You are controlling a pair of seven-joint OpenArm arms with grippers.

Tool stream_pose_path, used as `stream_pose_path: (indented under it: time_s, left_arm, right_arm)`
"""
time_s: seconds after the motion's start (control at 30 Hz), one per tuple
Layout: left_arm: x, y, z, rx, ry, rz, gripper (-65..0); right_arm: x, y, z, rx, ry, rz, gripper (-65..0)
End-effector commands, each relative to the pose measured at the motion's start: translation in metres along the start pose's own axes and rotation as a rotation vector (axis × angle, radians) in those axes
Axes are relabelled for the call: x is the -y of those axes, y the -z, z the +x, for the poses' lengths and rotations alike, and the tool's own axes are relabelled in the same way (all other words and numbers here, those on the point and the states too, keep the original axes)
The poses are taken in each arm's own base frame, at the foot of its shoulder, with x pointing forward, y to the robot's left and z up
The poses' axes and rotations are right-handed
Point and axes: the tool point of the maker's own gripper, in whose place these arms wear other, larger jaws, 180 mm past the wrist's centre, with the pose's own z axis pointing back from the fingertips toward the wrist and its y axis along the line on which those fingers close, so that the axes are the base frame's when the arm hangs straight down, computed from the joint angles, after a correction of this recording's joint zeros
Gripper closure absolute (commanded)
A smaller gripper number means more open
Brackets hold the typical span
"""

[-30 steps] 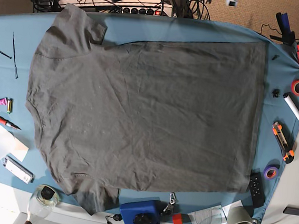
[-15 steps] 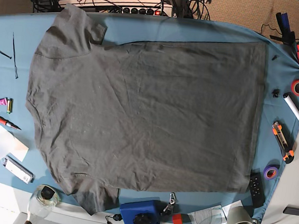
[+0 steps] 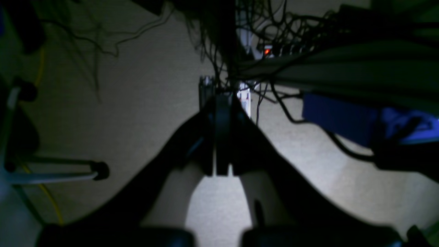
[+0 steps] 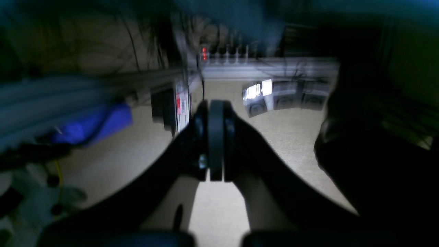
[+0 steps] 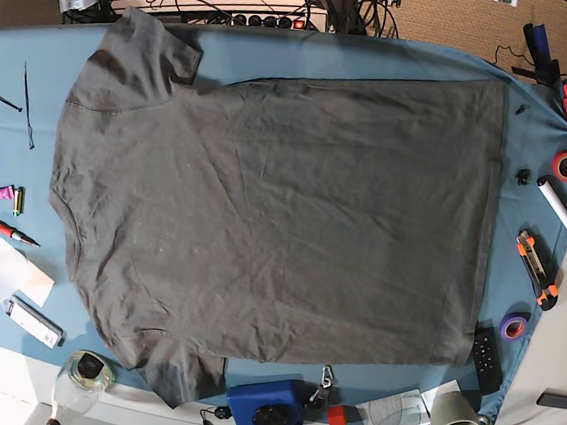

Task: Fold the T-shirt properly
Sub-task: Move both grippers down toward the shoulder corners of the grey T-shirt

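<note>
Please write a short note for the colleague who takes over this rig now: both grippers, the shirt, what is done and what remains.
Left gripper: shut, holding nothing, off the cloth.
Right gripper: shut, also empty, at the table's far edge.
Shirt: dark grey short-sleeved T-shirt spread on the blue tablecloth, collar side toward the right arm's side, hem toward the left arm's side.
Done: no fold made.
Left: all the folding, sleeves included.

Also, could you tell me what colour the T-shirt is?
Dark grey; the T-shirt shows best in the base view.
</note>
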Motion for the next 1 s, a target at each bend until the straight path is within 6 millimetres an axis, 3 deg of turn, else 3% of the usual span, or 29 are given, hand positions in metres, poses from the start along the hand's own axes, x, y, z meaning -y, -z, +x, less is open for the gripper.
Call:
stream_pose_path:
  time_s: [0.0, 0.17, 0.33, 0.5, 0.7, 0.83, 0.97]
  left_arm:
    - [0.001, -0.008, 0.011, 0.031, 0.008, -0.003, 0.0]
    - [0.006, -0.017, 0.043, 0.103, 0.044, -0.008, 0.0]
    - [0.011, -0.019, 0.054, 0.129, 0.053, -0.016, 0.0]
    - [0.011, -0.019, 0.054, 0.131, 0.05, -0.015, 0.0]
    - [0.013, -0.02, 0.059, 0.142, 0.056, -0.019, -0.7]
    - [0.018, -0.024, 0.07, 0.155, 0.07, -0.028, -16.6]
    - [0.024, -0.027, 0.076, 0.13, 0.09, -0.038, -19.6]
  right_arm:
    - [0.003, -0.009, 0.013, 0.043, -0.026, -0.021, 0.0]
    - [0.012, -0.027, 0.04, 0.117, -0.134, -0.075, -0.3]
    - [0.008, -0.028, 0.04, 0.123, -0.182, -0.053, -28.5]
    - [0.005, -0.03, 0.048, 0.21, -0.112, -0.064, -29.4]
    - [0.009, -0.024, 0.048, 0.181, -0.104, -0.086, -29.4]
    - [0.008, -0.019, 0.058, 0.196, -0.095, -0.076, -29.4]
    - [0.009, -0.017, 0.073, 0.245, -0.102, -0.084, -29.4]
